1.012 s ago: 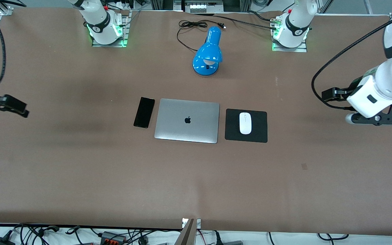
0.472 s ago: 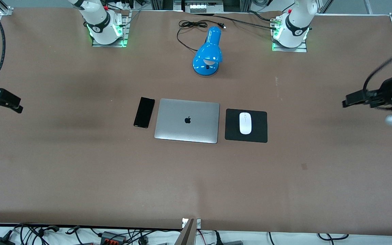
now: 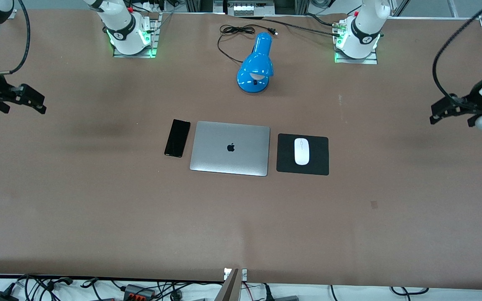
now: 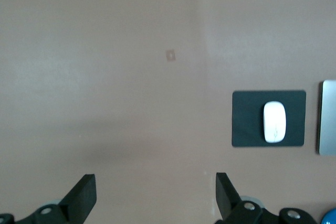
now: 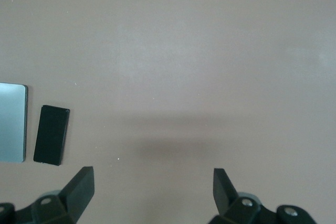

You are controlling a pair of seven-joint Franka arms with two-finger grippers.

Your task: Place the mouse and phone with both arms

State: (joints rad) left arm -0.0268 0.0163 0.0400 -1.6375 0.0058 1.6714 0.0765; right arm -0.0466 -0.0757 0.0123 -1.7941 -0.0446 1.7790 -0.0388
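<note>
Your left gripper [image 3: 446, 110] hangs over bare table at the left arm's end, fingers [image 4: 84, 195] spread wide with nothing between them; from it, the mouse [image 3: 301, 151] lies at about 8 o'clock in the front view, well apart. It rests in the middle of the black mouse pad [image 3: 320, 165], just beside the closed silver laptop [image 3: 230, 148]. Your right gripper [image 3: 29, 100] hangs over the right arm's end, equally wide open and empty, and the phone [image 3: 177, 137] lies flat at about 4 o'clock from it, well apart, just beside the laptop and not touching it. The front view alone shows you the whole blue lamp [image 3: 256, 62] farther from the camera than the laptop; the wrist views alone show the gaps between the fingers, the left one catching the mouse [image 4: 274, 121], the right one the phone [image 5: 51, 135].
</note>
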